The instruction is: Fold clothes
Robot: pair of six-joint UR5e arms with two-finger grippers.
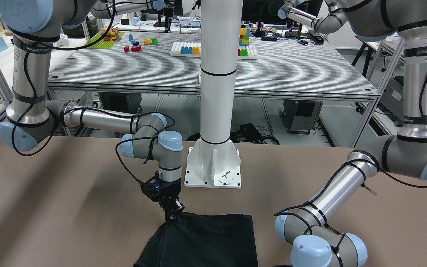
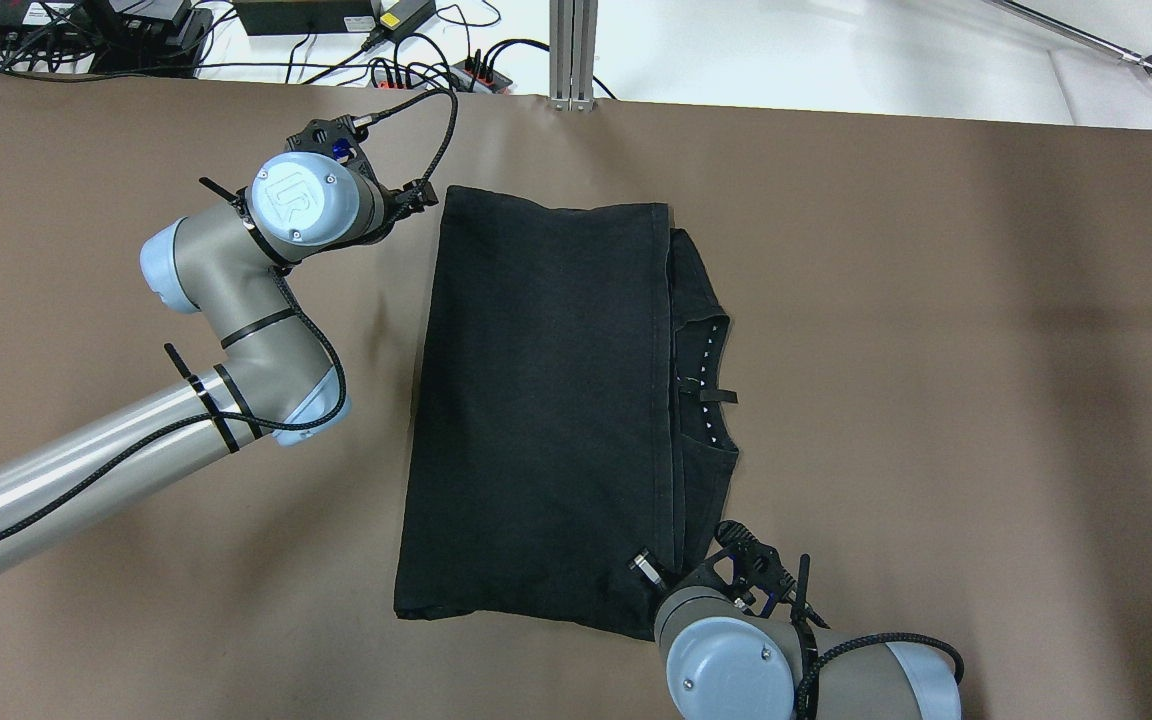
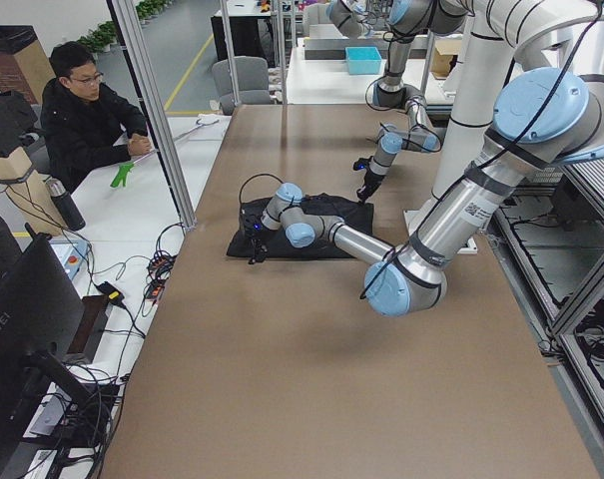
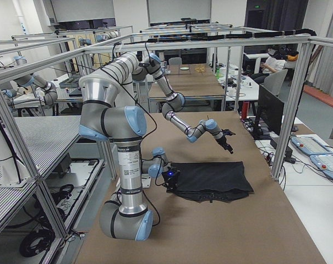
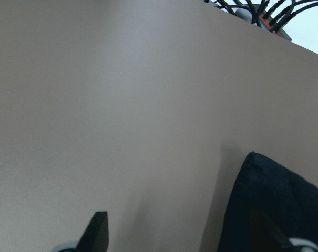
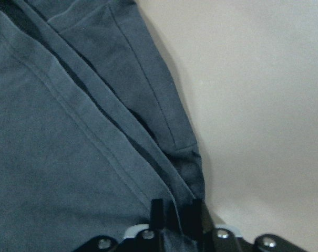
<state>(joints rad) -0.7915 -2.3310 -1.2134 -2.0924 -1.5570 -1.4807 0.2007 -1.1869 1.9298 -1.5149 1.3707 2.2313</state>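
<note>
A black garment (image 2: 536, 400) lies folded on the brown table, its collar (image 2: 706, 370) showing at the right side. My left gripper (image 2: 424, 196) is open beside the garment's far left corner, and the left wrist view shows that corner (image 5: 274, 199) by the right finger with nothing between the jaws. My right gripper (image 2: 648, 568) is at the garment's near right corner. In the right wrist view its fingers (image 6: 156, 210) stand close together, pinched on the layered hem (image 6: 180, 168). In the front view the right gripper (image 1: 172, 216) touches the cloth corner (image 1: 206, 241).
The white post base (image 1: 213, 167) stands on the table's robot-side edge, close to the right gripper. Cables and power strips (image 2: 416, 60) lie beyond the far edge. A seated operator (image 3: 87, 120) is off the table's far side.
</note>
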